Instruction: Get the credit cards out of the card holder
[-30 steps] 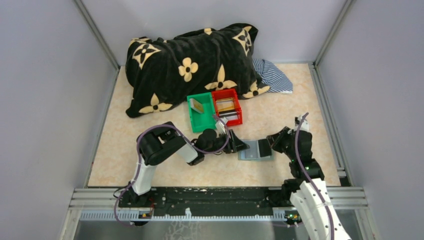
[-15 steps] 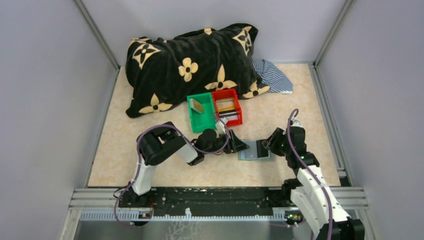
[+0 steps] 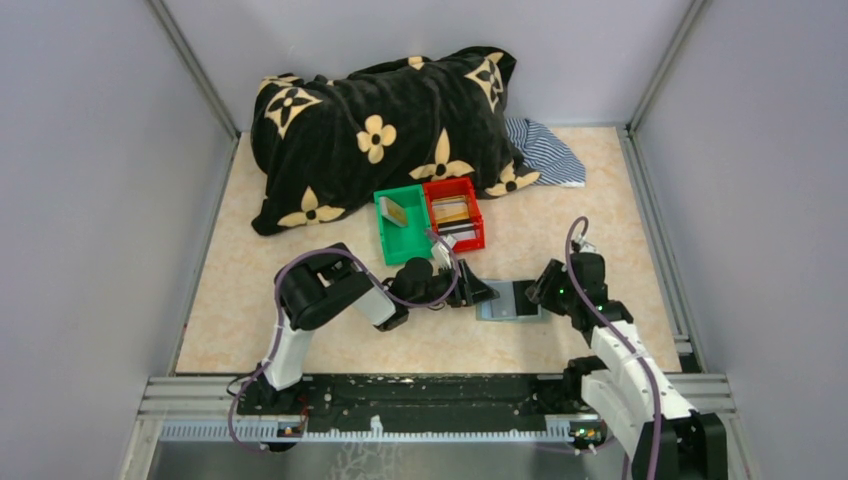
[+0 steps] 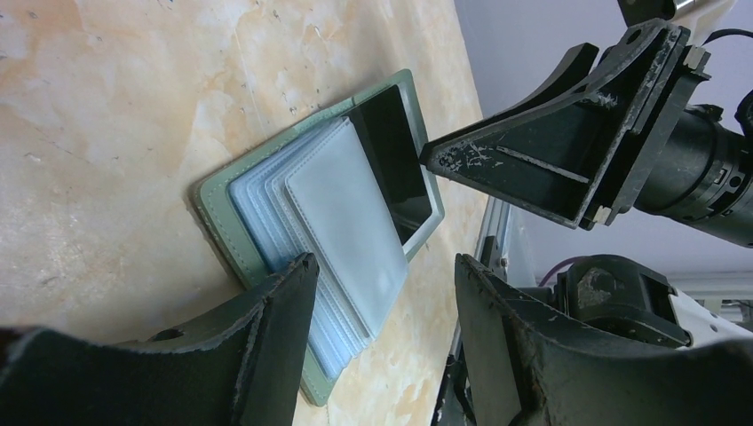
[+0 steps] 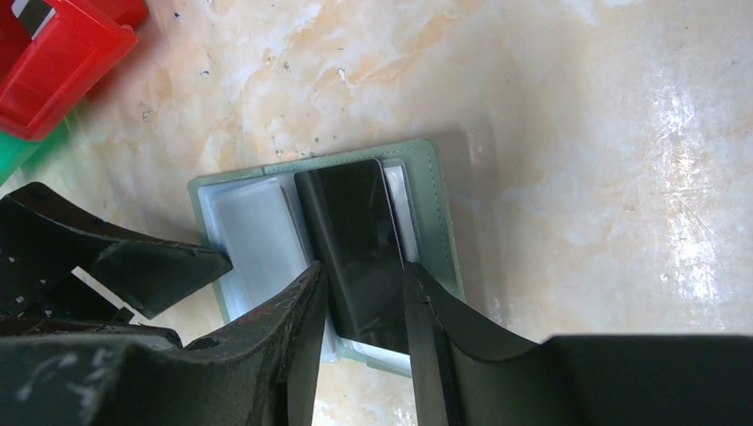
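The grey-green two-panel card holder (image 3: 503, 311) with blue-grey slot pockets lies open on the marbled beige tabletop (image 3: 560, 200), between both arms. The right gripper (image 5: 364, 268) is released, its jaws apart astride a glossy black rectangular card (image 5: 351, 222) in the panel nearer it. The left gripper (image 4: 384, 264) is likewise released, at the holder's opposite edge.

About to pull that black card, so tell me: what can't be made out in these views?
- Black card, near end: right wrist view, visible between the right jaws; contact unclear.
- Card holder, near edge: left wrist view, covered by the left jaws.
- Red bin contents: too small in top view, cut off in right wrist view.
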`<control>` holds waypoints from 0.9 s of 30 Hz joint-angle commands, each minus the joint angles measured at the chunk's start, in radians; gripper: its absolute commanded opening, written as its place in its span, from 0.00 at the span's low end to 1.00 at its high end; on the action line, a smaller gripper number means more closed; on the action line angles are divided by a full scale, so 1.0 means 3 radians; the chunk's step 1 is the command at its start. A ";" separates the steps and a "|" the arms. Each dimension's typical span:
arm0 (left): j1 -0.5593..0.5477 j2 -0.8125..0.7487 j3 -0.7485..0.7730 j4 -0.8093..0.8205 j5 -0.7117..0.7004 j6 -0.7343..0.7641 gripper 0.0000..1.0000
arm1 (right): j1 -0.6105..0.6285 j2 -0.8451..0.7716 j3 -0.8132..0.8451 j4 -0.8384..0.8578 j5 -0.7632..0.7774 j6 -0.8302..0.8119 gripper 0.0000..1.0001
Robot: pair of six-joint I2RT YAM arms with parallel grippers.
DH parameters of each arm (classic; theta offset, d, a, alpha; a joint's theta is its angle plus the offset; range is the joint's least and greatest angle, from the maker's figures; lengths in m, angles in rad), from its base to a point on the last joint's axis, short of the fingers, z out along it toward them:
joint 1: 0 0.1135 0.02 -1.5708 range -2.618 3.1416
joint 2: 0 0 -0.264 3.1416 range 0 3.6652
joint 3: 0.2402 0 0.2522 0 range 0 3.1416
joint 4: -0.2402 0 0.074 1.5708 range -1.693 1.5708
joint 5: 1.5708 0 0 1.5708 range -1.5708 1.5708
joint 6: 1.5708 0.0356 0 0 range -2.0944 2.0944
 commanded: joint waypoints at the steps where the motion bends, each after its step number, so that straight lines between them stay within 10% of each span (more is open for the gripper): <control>1: -0.0004 0.0157 -0.0062 -0.0188 0.0111 0.0014 0.66 | -0.0033 -0.0082 -0.0012 0.0221 -0.0121 -0.0058 0.37; 19: 0.0017 0.0133 -0.0079 -0.0165 0.0127 0.0014 0.66 | -0.0034 -0.0020 -0.0317 0.0652 -0.0762 0.0010 0.32; 27: 0.0013 -0.0715 0.0048 -0.0949 -0.0100 0.0577 0.66 | -0.0002 -0.0074 -0.0324 0.0562 -0.0977 -0.0037 0.31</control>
